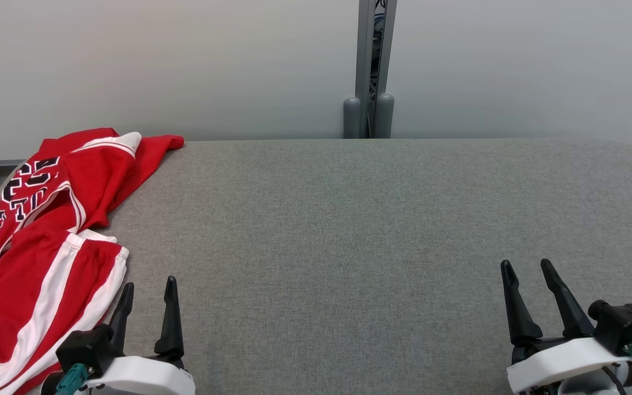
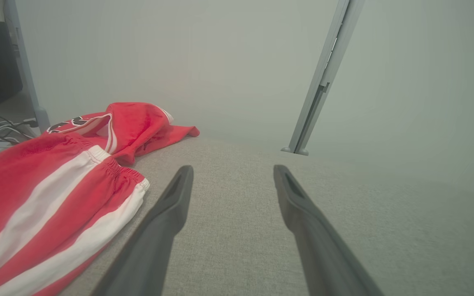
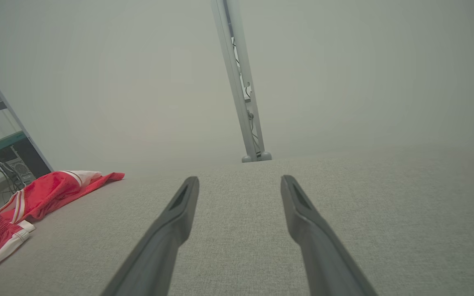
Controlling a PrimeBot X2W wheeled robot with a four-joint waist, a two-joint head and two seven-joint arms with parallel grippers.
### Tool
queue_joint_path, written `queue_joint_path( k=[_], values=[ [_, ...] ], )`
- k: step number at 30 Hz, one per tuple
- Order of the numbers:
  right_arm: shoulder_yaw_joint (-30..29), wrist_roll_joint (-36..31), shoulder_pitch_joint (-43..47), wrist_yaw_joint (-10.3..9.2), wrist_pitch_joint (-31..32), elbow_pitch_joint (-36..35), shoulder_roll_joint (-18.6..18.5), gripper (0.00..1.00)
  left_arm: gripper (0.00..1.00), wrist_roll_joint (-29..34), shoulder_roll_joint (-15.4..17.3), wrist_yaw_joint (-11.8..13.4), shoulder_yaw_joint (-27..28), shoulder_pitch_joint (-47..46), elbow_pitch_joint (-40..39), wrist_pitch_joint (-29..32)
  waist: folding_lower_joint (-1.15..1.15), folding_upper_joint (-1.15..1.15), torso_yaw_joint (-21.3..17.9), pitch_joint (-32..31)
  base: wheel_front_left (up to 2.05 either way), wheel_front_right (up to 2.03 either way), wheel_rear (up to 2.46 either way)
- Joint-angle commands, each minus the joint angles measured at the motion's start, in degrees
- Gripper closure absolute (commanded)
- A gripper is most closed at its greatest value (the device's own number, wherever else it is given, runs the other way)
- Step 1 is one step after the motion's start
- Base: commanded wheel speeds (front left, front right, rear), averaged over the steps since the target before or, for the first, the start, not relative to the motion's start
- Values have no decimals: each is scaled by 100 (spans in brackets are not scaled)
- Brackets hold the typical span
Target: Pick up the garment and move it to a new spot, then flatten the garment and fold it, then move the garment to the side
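1. A crumpled red garment [image 1: 47,241], striped in white and printed with dark lettering, is shown at the left edge of a grey woven surface [image 1: 349,230].
2. A grey metal post [image 1: 370,71] is seen beyond the far edge, between pale wall panels [image 1: 157,66].
3. The left gripper [image 1: 150,282] is held just beside the garment, fingers spread.
4. The right gripper [image 1: 525,263] is held well apart from it, fingers likewise spread.

You have a grey fabric-covered tabletop [image 1: 349,230] with rounded far corners. On its left side a crumpled red garment [image 1: 41,241] with white stripes lies, reaching from far edge to near edge.
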Motion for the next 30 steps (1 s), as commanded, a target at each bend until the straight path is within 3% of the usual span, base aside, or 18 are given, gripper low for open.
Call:
queue_joint_path(
  k=[1,30],
  values=[
    [12,-107,-40,10,-70,-14,-52,0,0,128,37,41,6,-78,-17,-47,0,0,0,0,0,0,0],
    [50,-1068,1,11,-398,19,-71,0,0,960,59,163,-4,-30,239,-310,0,0,37,33,0,0,0]
  ],
)
